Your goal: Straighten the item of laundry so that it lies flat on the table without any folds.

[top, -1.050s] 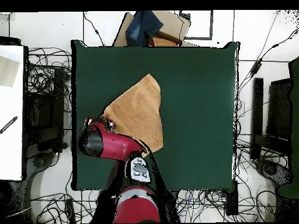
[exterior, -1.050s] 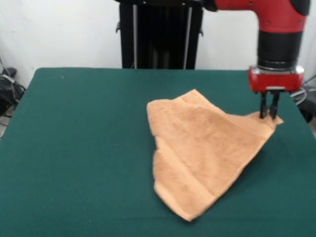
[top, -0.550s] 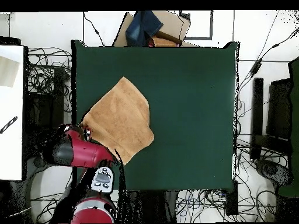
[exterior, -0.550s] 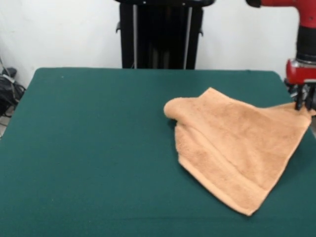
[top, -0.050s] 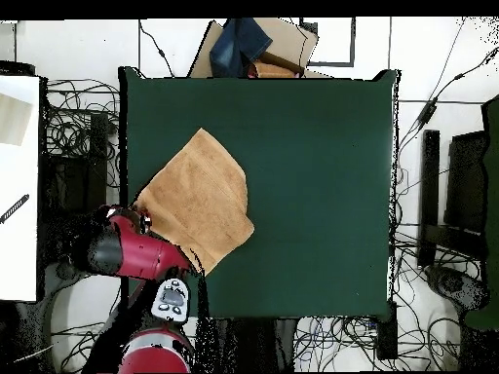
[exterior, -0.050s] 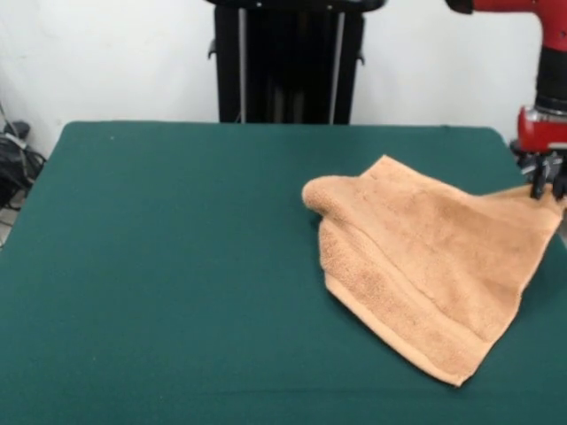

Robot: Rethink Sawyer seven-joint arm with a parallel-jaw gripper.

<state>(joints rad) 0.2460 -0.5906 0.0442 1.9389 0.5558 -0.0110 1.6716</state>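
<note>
One fold left — a rolled lump at the towel's left corner, front view. Towel lies on the worktop's right half, running up-right to the hand at the edge. Hand pinches that far corner (fingers closed on cloth). Cloth trails left of the hand — pulling further right overshoots the worktop.

text: none readable | labels: none | numbers: none
</note>
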